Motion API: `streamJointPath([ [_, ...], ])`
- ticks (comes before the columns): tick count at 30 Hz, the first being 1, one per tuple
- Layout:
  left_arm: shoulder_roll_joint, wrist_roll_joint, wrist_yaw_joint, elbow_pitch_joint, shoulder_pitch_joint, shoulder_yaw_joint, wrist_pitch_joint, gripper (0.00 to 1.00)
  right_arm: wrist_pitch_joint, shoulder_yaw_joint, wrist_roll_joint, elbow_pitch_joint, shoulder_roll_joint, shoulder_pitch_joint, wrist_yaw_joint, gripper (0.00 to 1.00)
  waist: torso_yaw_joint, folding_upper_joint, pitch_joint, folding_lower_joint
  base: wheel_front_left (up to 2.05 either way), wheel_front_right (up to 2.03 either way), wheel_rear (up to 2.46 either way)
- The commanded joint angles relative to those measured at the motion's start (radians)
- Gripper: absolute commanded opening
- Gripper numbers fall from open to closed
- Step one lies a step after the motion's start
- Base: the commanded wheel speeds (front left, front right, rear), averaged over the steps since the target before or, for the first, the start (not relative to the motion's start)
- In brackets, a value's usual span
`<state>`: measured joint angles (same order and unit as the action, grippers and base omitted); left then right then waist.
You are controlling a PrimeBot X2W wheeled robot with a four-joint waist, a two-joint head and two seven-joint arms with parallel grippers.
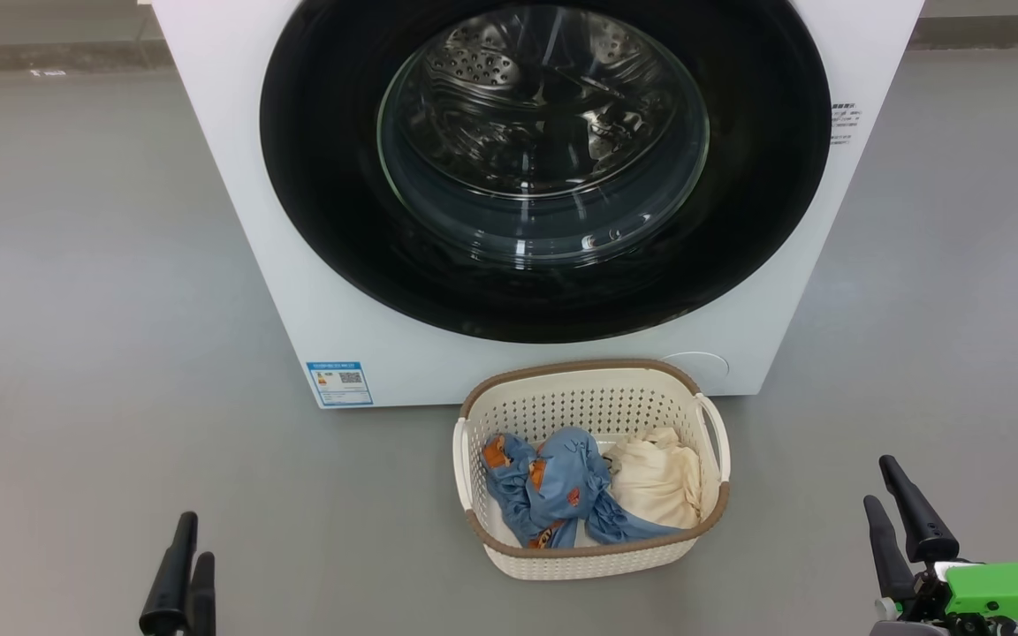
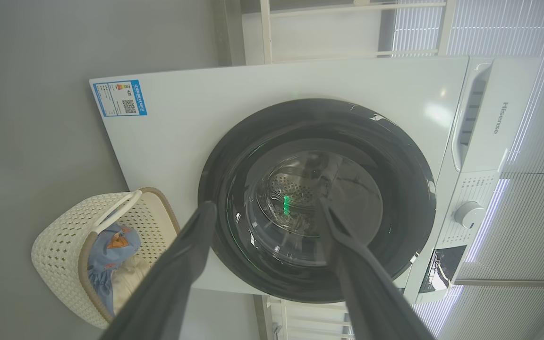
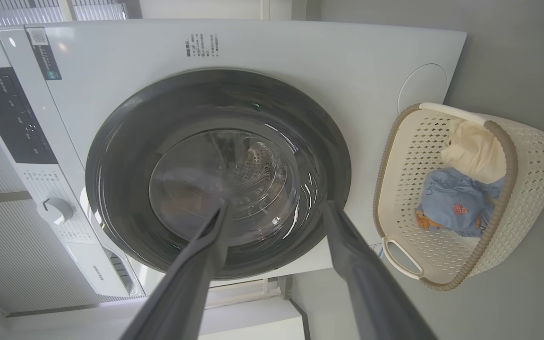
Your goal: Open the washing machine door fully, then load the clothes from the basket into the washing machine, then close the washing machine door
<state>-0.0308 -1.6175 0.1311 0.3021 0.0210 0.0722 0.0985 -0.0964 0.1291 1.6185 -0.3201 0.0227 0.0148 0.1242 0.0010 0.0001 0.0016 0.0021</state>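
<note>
Dark tapered fingers [image 1: 175,565]; right hand [image 1: 878,481] bears a bright green housing [image 1: 999,590].

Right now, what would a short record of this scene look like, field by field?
washing machine door: shut, drum visible through it
basket: on floor before the washing machine
clothes: blue garment left, cream garment right, both in basket
left pincer: open, empty
right pincer: open, empty
stage: door not yet opened
</note>
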Motion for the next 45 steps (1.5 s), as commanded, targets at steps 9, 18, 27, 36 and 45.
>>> streamJointPath([
  [9, -0.023, 0.048, 0.000, -0.042, 0.032, -0.007, -0.035, 1.00, 0.031, -0.020, -0.045, 0.039, 0.018, 0.040, 0.001, 1.00, 0.001, -0.0001, 0.003, -0.0020, 0.00, 0.00, 0.00],
  [18, -0.033, 0.154, 0.000, -0.062, 0.041, -0.008, -0.066, 1.00, 0.062, -0.036, -0.155, 0.055, 0.026, 0.056, 0.002, 1.00, 0.003, -0.0001, 0.007, -0.0020, 0.00, 0.00, 0.00],
  [27, -0.036, 0.275, 0.000, -0.073, 0.045, -0.007, -0.090, 1.00, 0.085, -0.063, -0.243, 0.064, 0.039, 0.070, 0.002, 1.00, 0.005, -0.0001, 0.005, -0.0020, 0.00, 0.00, 0.00],
  [36, -0.044, 0.428, 0.000, -0.081, 0.044, -0.013, -0.116, 1.00, 0.112, -0.099, -0.378, 0.066, 0.060, 0.080, 0.002, 1.00, 0.004, -0.0001, 0.002, -0.0020, 0.00, 0.00, 0.00],
  [45, -0.040, 0.584, 0.000, -0.085, 0.045, -0.011, -0.143, 1.00, 0.139, -0.124, -0.515, 0.048, 0.078, 0.093, 0.003, 1.00, 0.002, -0.0001, 0.003, -0.0020, 0.00, 0.00, 0.00],
])
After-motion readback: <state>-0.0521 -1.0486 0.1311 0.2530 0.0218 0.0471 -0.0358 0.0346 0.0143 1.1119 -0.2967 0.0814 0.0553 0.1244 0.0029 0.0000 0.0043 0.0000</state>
